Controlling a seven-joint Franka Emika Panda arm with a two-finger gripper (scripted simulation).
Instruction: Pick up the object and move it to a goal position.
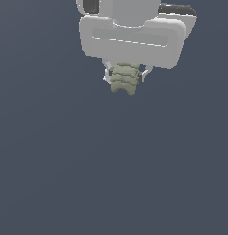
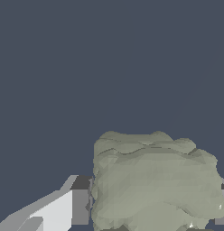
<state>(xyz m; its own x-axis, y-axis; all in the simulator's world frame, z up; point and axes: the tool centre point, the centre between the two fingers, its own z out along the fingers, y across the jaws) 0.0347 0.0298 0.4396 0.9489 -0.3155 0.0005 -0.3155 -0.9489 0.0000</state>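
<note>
I am reading the gripper (image 1: 125, 75) at approx. 12 o'clock in the exterior view, high in frame, with the white hand body above it. The fingers are clamping the object (image 1: 123, 79), one on each flank. The wrist view is confirming this: a grey pad (image 2: 80, 206) is sitting flush against one side of the object (image 2: 152, 182), and a sliver of the opposite finger is showing at the far edge. Contact on that far side is mostly cut off by the frame edge, so I am judging it as closed there, not seeing it.

The object is olive-green, ridged and lobed at the lower edge. Its lower part is hanging out below the fingertips. No surface edge, shadow or goal marker is showing in either view; the background is plain dark grey. I cannot tell height above any surface.

Step in hand, by my judgement: carry phase, w/ pick already done. The goal pos. is not visible, so I cannot rate how far along the move is.

Next move reqs.: hold clamp force constant, translate smoothly, avoid sharp wrist rotation. The lumpy shape is giving the pads uneven contact, so a slip is the main risk.
</note>
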